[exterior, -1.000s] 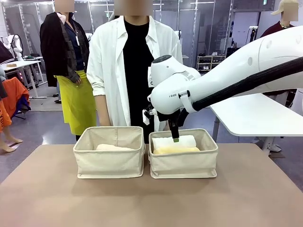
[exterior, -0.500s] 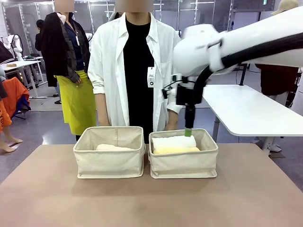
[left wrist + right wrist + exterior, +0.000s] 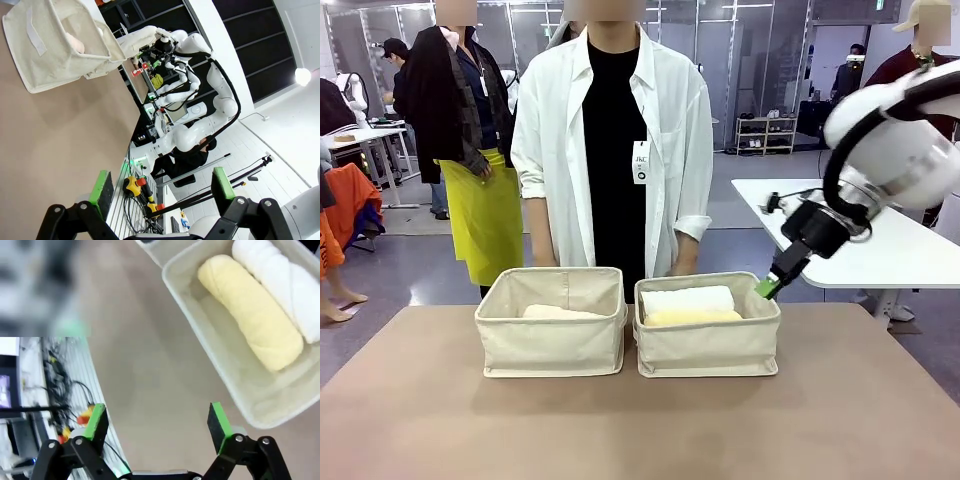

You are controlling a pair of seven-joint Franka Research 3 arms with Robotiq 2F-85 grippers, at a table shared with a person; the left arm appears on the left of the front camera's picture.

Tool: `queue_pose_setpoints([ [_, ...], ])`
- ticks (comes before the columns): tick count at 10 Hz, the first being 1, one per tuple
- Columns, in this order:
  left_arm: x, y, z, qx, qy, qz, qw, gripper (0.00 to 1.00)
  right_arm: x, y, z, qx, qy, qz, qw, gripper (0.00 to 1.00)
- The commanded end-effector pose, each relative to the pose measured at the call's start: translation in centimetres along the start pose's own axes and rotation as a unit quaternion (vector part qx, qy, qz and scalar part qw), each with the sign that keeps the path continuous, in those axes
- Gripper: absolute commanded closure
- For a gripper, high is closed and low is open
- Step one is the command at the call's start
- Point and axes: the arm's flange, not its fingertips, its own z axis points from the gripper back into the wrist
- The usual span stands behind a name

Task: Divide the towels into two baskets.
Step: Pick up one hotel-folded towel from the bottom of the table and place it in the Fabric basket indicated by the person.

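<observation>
Two cream canvas baskets stand side by side mid-table. The left basket point(image 3: 552, 340) holds a pale towel point(image 3: 560, 312), which looks pinkish point(image 3: 76, 42) in the left wrist view. In the right basket point(image 3: 708, 345) lie a white towel point(image 3: 688, 298) and a pale yellow towel point(image 3: 692, 318). My right gripper point(image 3: 767, 287) hangs open and empty just past that basket's right rim. Its wrist view looks down on the yellow towel point(image 3: 250, 332), the white towel point(image 3: 292, 287) and the basket wall point(image 3: 205, 340). My left gripper point(image 3: 162, 186) is open and empty, well back from the left basket point(image 3: 47, 55).
A person in a white shirt point(image 3: 610, 150) stands right behind the baskets, arms down. The brown tabletop point(image 3: 620, 430) lies bare in front of the baskets. A white table point(image 3: 860, 240) stands off to the right. Other people stand farther back.
My right arm has swung from above the right basket out to the right, so its gripper now sits beside the basket's right rim. The towels and baskets have not moved.
</observation>
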Motion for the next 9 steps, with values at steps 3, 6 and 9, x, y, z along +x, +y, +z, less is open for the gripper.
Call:
queue_pose_setpoints([
  [3,-0.4,-0.1,0.1,0.001,-0.001,-0.003,1.0,0.0,-14.1,-2.2,3.9,0.091,-0.182,-0.109,0.973,0.0],
  [6,-0.4,-0.1,0.1,0.001,-0.001,-0.003,1.0,0.0,-22.6,-4.0,8.3,0.144,-0.216,-0.146,0.955,0.0],
  [9,-0.4,-0.1,0.1,0.001,-0.001,-0.003,1.0,0.0,-28.6,-4.8,9.8,0.175,-0.288,-0.194,0.921,0.0],
])
